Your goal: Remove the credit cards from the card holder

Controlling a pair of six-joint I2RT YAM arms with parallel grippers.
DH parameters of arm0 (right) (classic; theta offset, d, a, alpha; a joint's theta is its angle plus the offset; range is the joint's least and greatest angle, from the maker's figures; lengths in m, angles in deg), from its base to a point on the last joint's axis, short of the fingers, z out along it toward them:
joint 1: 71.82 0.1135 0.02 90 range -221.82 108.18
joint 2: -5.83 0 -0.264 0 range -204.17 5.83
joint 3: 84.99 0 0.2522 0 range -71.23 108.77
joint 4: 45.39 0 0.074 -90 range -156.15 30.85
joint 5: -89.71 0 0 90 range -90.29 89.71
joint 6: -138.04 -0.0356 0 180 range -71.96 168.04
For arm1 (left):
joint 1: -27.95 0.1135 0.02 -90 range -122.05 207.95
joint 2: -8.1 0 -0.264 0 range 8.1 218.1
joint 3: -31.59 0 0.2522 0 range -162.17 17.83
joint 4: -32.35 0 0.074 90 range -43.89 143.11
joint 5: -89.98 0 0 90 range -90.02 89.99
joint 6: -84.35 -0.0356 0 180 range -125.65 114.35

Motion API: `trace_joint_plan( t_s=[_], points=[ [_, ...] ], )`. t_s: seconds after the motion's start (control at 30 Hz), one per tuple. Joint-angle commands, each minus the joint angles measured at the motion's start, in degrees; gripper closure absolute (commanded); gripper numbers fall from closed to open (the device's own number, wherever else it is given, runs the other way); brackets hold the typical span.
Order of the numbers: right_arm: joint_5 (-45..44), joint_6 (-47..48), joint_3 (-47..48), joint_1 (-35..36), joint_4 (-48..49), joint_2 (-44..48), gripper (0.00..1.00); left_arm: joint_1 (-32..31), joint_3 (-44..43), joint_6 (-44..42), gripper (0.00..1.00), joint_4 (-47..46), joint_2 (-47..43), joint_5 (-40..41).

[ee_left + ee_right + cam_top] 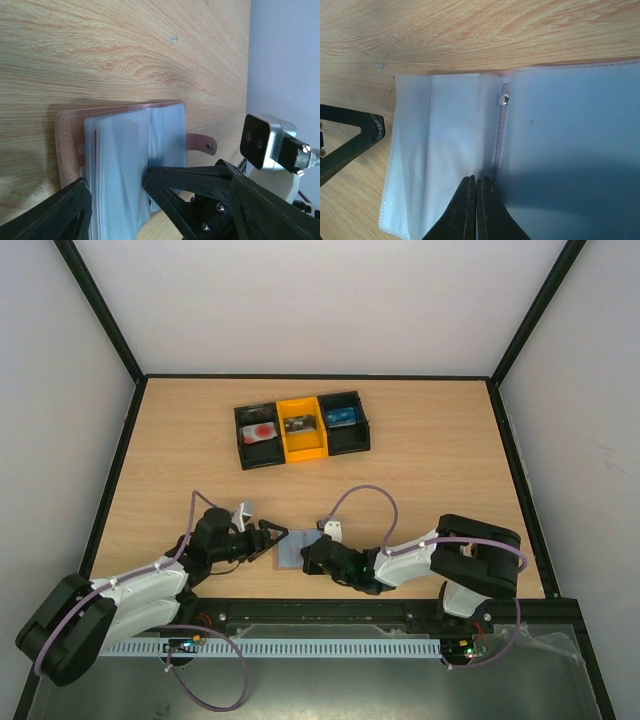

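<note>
The card holder lies open on the table near the front edge, between the two grippers. In the left wrist view its pinkish-brown cover and a stack of clear blue-grey sleeves show. My left gripper is open, with one finger on each side of the sleeve stack. My right gripper is shut, its tips pressed on the holder beside the spine seam. A pale card with a red round mark lies in the tray's left compartment. The plain red card is not clearly visible.
The black-and-yellow three-compartment tray stands at the back middle, with a dark card in the yellow compartment and a blue one in the right. The holder's snap strap sticks out to the right. Black frame rails border the table.
</note>
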Motion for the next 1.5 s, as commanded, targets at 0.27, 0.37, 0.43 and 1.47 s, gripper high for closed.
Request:
trace_joint_plan(
  t_s=[0.27,0.37,0.43,1.47],
  points=[
    [1.8,-1.8,-2.4,-0.1,-0.3,-1.8,0.98,-1.8,0.1,0.3,0.23,-7.8,5.0,-0.6],
    [1.8,-1.8,-2.6,-0.1,0.0,-1.7,0.98,-2.4,0.1,0.3,0.26,-8.9,6.8,-0.4],
    [1.7,-1.9,-2.9,-0.1,0.4,-1.6,0.98,-2.5,0.1,0.2,0.28,-9.6,7.8,-0.6],
    [2.5,-3.1,-3.7,0.0,2.9,-1.6,0.98,-3.3,-0.7,-2.0,0.31,-0.4,1.4,3.3]
  ],
)
